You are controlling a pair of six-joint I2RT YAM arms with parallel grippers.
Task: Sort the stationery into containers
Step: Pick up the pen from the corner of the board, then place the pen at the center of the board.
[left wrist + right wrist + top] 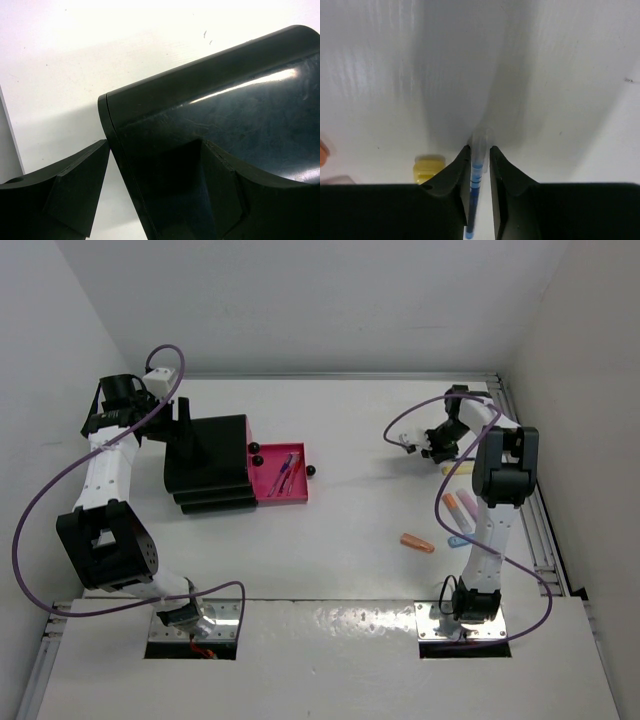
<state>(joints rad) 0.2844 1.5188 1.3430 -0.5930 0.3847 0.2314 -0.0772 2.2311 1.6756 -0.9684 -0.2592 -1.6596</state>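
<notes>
- Pinching a slim blue pen at the bottom centre of its wrist view, the right gripper has its jaws closed on it.
- The left gripper gapes wide over the edge of the glossy black stepped box, upper left.
- A pink drawer stands open beside the box, with thin pens inside.

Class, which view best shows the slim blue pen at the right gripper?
Right wrist view: the slim blue pen shows large between the fingers of the right gripper. In the top view it is too small to tell; the left wrist view misses it.
</notes>
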